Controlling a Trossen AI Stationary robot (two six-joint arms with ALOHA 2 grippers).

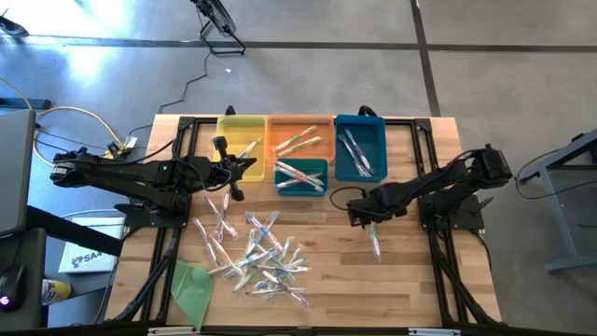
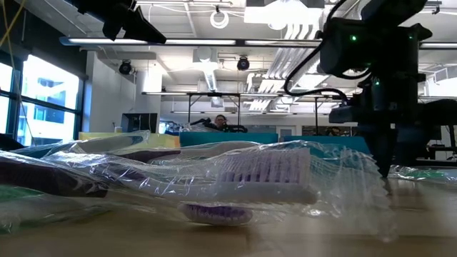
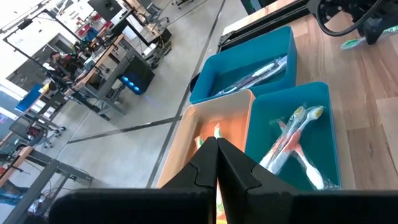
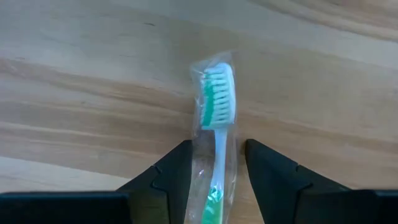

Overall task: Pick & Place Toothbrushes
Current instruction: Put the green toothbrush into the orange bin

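A green-and-white toothbrush (image 4: 216, 124) in clear wrap lies alone on the wooden table (image 1: 410, 280), right of the pile. My right gripper (image 4: 217, 162) points down over it, open. Its fingers (image 4: 171, 171) stand on either side of the brush's neck, close to the wrap, and I cannot tell if they touch it. The low view shows the fingertips (image 2: 385, 168) down near the tabletop. Several wrapped toothbrushes (image 1: 256, 257) lie piled at the table's middle front. My left gripper (image 3: 216, 146) is shut and empty, held above the yellow bin (image 3: 217, 124).
Along the far edge stand a yellow bin (image 1: 241, 131), an orange bin (image 1: 280, 126) and a blue bin (image 1: 359, 126), with a small teal bin (image 1: 300, 189) in front; several hold toothbrushes. A green sheet (image 1: 191, 285) lies at the front left. Bare wood surrounds the lone brush.
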